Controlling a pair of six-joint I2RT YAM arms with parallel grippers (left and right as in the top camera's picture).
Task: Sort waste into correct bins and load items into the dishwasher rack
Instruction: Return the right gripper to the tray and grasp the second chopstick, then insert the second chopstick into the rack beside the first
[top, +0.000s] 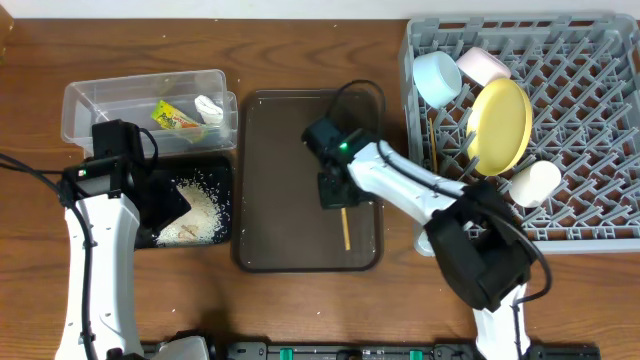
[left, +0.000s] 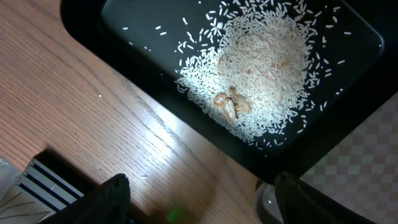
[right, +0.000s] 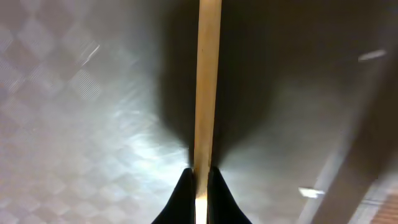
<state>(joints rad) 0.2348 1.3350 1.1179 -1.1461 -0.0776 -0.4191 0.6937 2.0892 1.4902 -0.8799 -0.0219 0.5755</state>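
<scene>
right fingers (right: 180, 202): pinched on chopstick (right: 208, 74) middle, stick running straight ahead
rack (top: 600, 130): nearer this arm, off to its right
left fingers (left: 115, 198): spread, empty

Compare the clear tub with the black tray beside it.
The clear tub is see-through with tall walls; the black tray is opaque and shallow. The tub holds the green-and-orange wrapper and a white scrap; the tray holds loose rice. Both are rectangular and sit side by side.
</scene>
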